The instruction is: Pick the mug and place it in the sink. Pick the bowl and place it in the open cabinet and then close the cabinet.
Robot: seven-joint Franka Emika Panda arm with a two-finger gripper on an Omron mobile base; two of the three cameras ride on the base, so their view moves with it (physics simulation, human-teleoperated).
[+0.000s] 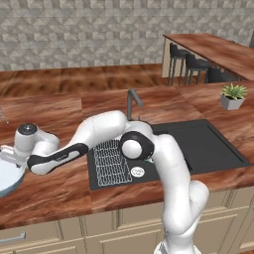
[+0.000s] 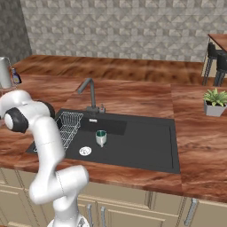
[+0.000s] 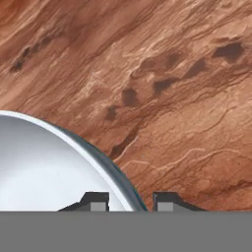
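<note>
The white bowl [image 3: 49, 162] lies on the wooden counter at the far left; its rim [image 1: 7, 173] shows beside the white hand. My gripper [image 3: 130, 202] stands over that rim, one dark fingertip [image 3: 96, 202] inside the bowl and the other outside. The jaws are narrow, and small gaps still show on both sides of the rim. The white mug [image 2: 101, 138] stands upright inside the black sink [image 2: 146, 146], right of the drain. The sink [image 1: 213, 149] lies behind my arm. The cabinet is out of view.
A white wire rack [image 1: 111, 163] fills the sink's left part, with the grey faucet [image 1: 131, 101] behind it. A potted plant [image 1: 233, 96] sits on the counter at the right. Bar stools [image 1: 193, 64] stand by the far counter. A pale jug [image 2: 4, 73] stands at the far left.
</note>
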